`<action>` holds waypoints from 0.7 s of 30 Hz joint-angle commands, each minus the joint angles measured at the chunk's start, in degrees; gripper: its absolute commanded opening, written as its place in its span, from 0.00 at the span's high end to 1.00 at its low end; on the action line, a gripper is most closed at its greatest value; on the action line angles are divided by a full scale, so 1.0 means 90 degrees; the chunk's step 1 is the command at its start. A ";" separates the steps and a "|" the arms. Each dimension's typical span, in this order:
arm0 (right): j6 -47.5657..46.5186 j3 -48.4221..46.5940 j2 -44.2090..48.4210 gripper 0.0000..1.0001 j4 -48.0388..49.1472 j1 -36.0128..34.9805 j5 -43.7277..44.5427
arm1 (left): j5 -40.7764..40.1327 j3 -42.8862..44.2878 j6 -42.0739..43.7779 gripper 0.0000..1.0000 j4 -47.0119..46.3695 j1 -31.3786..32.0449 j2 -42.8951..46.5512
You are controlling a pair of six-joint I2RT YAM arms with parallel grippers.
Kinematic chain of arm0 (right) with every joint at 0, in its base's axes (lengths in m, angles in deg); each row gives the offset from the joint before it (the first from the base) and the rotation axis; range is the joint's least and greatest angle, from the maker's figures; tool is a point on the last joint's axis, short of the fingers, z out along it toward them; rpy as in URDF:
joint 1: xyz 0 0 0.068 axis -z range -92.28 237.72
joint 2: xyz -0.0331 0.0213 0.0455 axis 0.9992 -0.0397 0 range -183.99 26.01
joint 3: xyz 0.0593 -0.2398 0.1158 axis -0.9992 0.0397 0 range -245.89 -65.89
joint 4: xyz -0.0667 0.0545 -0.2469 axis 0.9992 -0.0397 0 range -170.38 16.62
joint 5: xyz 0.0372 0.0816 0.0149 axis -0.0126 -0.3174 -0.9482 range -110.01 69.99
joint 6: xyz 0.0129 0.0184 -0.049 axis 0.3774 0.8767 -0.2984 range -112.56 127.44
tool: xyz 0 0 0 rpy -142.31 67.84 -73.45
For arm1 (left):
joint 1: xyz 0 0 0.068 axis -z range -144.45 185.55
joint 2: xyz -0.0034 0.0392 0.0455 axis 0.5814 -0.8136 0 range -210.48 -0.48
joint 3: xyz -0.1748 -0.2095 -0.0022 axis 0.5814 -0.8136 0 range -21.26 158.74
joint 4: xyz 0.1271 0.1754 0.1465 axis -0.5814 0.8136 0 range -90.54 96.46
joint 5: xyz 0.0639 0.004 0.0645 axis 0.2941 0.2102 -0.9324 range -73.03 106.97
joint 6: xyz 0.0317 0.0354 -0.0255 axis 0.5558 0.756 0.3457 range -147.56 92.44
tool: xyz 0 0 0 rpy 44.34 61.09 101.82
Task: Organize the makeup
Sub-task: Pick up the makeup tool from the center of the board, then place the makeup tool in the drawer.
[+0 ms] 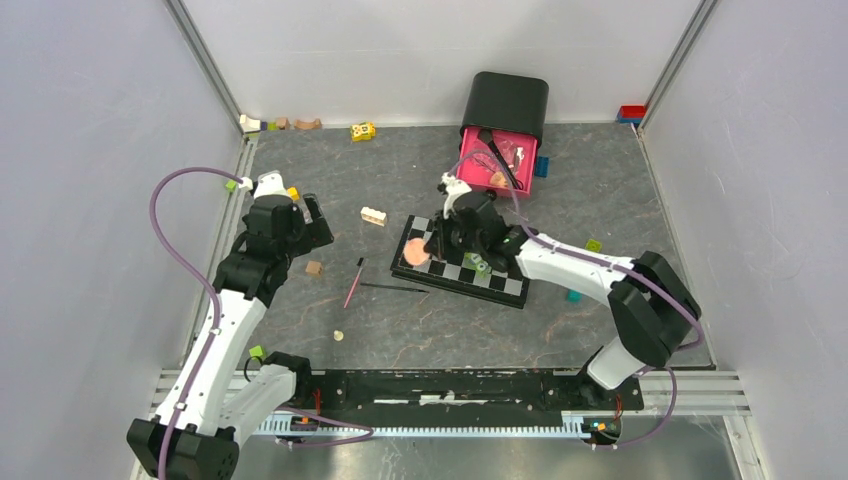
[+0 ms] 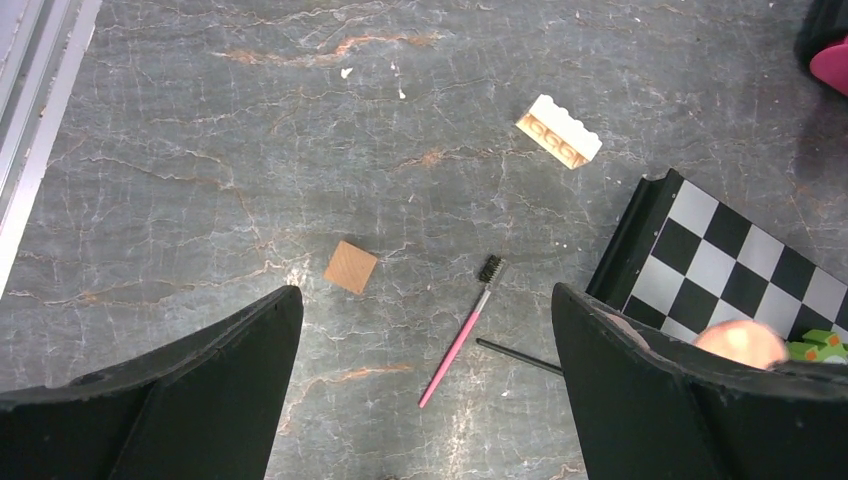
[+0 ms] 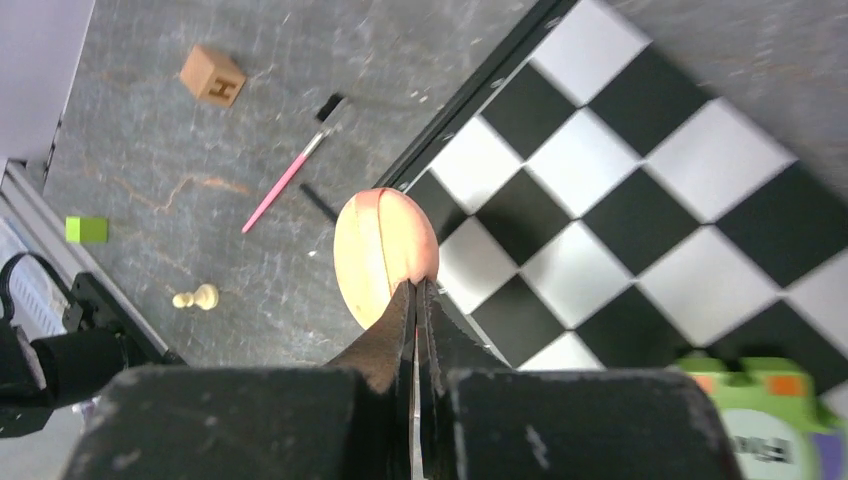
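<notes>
Right tool pinches peach puff at chequered board edge

Board at the middle of the table, puff at the board's left end, pencils just left of it, box behind at the far edge.

Pink-handled brush lies reachable between wooden cube and chequered board.
</notes>
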 commanded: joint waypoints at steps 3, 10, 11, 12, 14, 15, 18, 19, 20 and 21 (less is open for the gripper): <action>-0.0481 -0.0494 0.0408 1.00 -0.0350 0.0982 0.0105 | -0.0151 0.0051 0.0217 0.00 -0.0129 -0.0050 -0.0036; -0.0532 -0.1314 0.0183 1.00 -0.0470 0.2193 -0.0046 | -0.0208 0.0081 0.0224 0.00 -0.0072 -0.0060 -0.0118; -0.0534 -0.1397 0.0143 1.00 -0.0461 0.2309 -0.0059 | -0.0216 0.0090 0.0228 0.00 -0.0070 -0.0060 -0.0123; -0.0527 -0.1490 0.0103 1.00 -0.0450 0.2440 -0.0056 | -0.0218 0.0092 0.0225 0.00 -0.0062 -0.0069 -0.0132; -0.0479 -0.1659 -0.0013 1.00 -0.0447 0.2653 -0.0066 | -0.0218 0.0092 0.0227 0.00 -0.0060 -0.0078 -0.0133; -0.0460 -0.1740 -0.0073 1.00 -0.0431 0.2736 -0.0073 | -0.0222 0.0094 0.0227 0.00 -0.0060 -0.0080 -0.0133; -0.0453 -0.1974 -0.0269 1.00 -0.0413 0.2938 -0.0026 | -0.0222 0.0100 0.0227 0.00 -0.0068 -0.0099 -0.0149; -0.0455 -0.2062 -0.0356 1.00 -0.0404 0.2993 -0.0034 | -0.0219 0.0100 0.0226 0.00 -0.0060 -0.0099 -0.0162; -0.0454 -0.2146 -0.0430 1.00 -0.0418 0.3017 -0.0035 | -0.0218 0.0100 0.0225 0.00 -0.0053 -0.0108 -0.0163; -0.0463 -0.2245 -0.0526 1.00 -0.0430 0.3042 -0.0027 | -0.0221 0.0103 0.0225 0.00 -0.0050 -0.0109 -0.0172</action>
